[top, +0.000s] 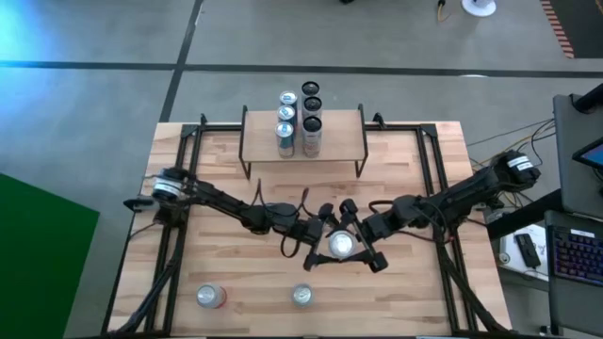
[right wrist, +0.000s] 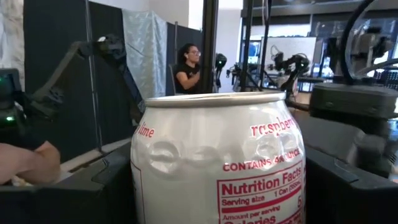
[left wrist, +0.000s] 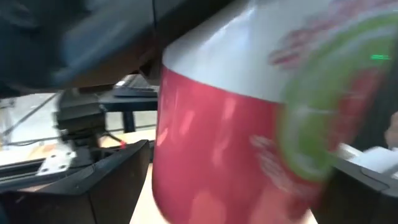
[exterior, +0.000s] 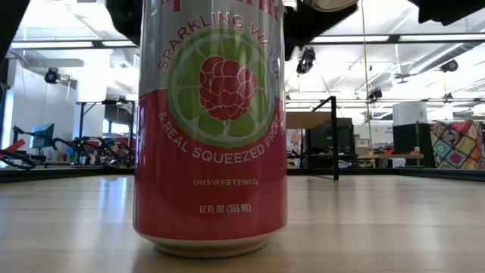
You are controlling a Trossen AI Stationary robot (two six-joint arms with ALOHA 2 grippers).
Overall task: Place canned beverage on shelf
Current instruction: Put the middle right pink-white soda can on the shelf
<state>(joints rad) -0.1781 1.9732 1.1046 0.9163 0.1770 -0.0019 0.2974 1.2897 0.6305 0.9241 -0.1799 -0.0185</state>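
I am holding a raspberry-lime sparkling water can (top: 340, 245) with my right gripper (top: 345, 243), whose fingers are closed on its sides. My right wrist view is showing dark finger pads (right wrist: 106, 186) flanking the can (right wrist: 217, 162) and pressing on both sides, so I judge I am clamping it. The can is held upright above the wooden tabletop (top: 424, 292), its long axis vertical, silver lid up.

My left gripper (top: 318, 229) is sitting just beside the same can, on the side away from my right arm. Its wrist view is filled by the can's red wall (left wrist: 224, 149), and its fingers are apart.

The shelf (top: 339, 132) is lying well beyond the can toward the far edge of the table, roughly straight ahead. It is already carrying six cans (top: 300, 118) in two short rows on the half nearer my left arm; the half nearer my right arm is bare plank. So the move is turning on a straight carry from the can to that bare half, and my right arm is better placed for it.

Two more cans, a red-topped one (top: 210, 297) and a silver one (top: 301, 296), are standing nearer the front edge than the can I am holding. One of them is filling the low view (exterior: 210, 129), and I cannot tell which.
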